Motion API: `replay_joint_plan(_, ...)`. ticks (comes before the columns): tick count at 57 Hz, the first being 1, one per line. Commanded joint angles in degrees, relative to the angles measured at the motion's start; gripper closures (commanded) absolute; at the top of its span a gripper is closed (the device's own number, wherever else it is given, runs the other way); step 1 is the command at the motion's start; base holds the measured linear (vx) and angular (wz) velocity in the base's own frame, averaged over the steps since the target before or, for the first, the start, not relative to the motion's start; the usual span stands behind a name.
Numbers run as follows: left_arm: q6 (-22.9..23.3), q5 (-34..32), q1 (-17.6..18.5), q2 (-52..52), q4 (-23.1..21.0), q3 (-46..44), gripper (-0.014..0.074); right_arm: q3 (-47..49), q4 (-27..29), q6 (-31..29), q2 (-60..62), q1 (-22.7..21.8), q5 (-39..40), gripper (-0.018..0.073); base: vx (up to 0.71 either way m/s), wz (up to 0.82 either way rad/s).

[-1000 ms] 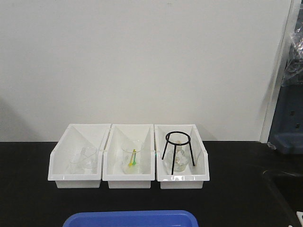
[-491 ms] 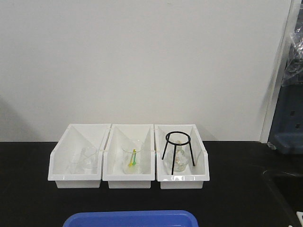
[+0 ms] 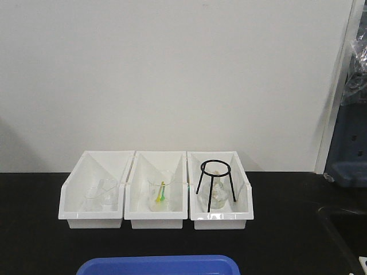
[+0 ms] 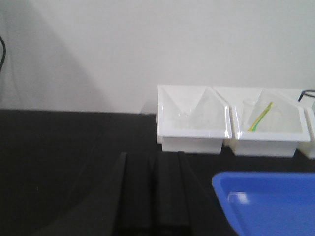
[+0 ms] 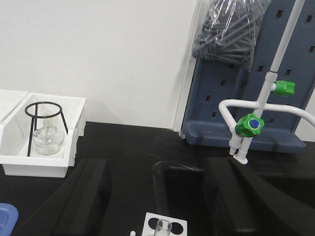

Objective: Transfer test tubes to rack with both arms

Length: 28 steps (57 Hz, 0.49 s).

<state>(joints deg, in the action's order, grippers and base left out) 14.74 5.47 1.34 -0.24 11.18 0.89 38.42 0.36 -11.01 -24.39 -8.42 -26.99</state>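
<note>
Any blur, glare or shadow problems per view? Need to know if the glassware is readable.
Front view: fairly sharp, soft shadow on the wall at left; glass in the white bins faint but readable. Left wrist view: soft all over, glare on the blue tray, left end effector a dark blur. Right wrist view: sharpest; flask under the tripod clear, rack cut off at the bottom edge.

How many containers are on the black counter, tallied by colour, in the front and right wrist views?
White bins: 3 (left, middle, right)
Blue tray: 1
White rack: 1
Total: 5
</note>
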Motion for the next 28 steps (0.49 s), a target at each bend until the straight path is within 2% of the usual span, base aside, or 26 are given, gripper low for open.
replay_joint_plan(1, 0.17, 0.40, -0.03, -0.39, -0.89, -1.59, 0.0601, 1.86, -0.36, -0.56, -0.54, -0.20, 4.25, 0.0080, 0.00, 0.00)
replay_joint_plan(28, 0.17, 1.85, -0.03, -0.56, -0.89, -0.86, 0.0601, 1.86, -0.36, -0.56, -0.98, -0.20, 4.46, 0.0080, 0.00, 0.00)
